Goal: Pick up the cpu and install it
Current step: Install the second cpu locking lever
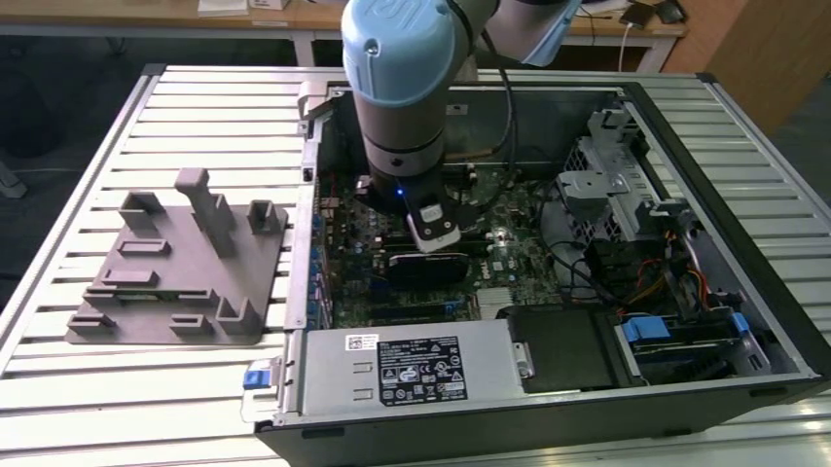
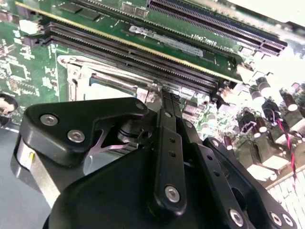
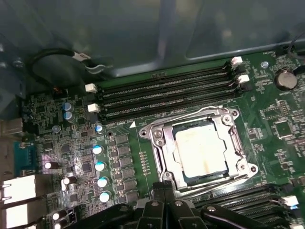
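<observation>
One cpu (image 3: 199, 149) sits flat inside the metal socket frame (image 3: 157, 140) on the motherboard (image 3: 71, 157), and my gripper (image 3: 164, 191) holds nothing.

In the first wrist view my fingers (image 3: 158, 190) are pressed together, closed on themselves, just beside the frame's edge. In the exterior view my arm (image 1: 403, 88) reaches down into the open computer case (image 1: 675, 146); a grey fixture plate (image 1: 182, 263) lies at that view's left.

Grey cylindrical arm (image 1: 405, 107) with pale-blue joint cap, black cable, and black silver-screwed pincer (image 2: 164, 102) linkages
</observation>
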Available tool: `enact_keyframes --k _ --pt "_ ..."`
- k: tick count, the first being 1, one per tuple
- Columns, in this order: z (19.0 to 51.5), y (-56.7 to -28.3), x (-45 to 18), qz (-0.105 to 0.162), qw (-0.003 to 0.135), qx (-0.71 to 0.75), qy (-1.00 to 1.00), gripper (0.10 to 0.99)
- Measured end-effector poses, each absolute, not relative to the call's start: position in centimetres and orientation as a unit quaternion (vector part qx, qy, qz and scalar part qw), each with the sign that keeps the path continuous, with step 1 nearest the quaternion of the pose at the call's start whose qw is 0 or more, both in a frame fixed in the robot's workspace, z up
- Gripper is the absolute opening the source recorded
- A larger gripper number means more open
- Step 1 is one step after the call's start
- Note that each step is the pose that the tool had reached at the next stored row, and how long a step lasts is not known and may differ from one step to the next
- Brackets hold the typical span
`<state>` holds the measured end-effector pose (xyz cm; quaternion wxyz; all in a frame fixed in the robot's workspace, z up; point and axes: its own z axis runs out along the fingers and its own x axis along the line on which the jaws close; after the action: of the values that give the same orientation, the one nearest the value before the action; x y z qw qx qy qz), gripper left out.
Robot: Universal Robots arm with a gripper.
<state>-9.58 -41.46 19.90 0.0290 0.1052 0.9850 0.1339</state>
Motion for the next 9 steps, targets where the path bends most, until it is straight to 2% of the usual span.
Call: enact_keyframes --k 9 --pt "21.7 -41.5 -9.5 0.134 0.029 0.105 0.985 0.106"
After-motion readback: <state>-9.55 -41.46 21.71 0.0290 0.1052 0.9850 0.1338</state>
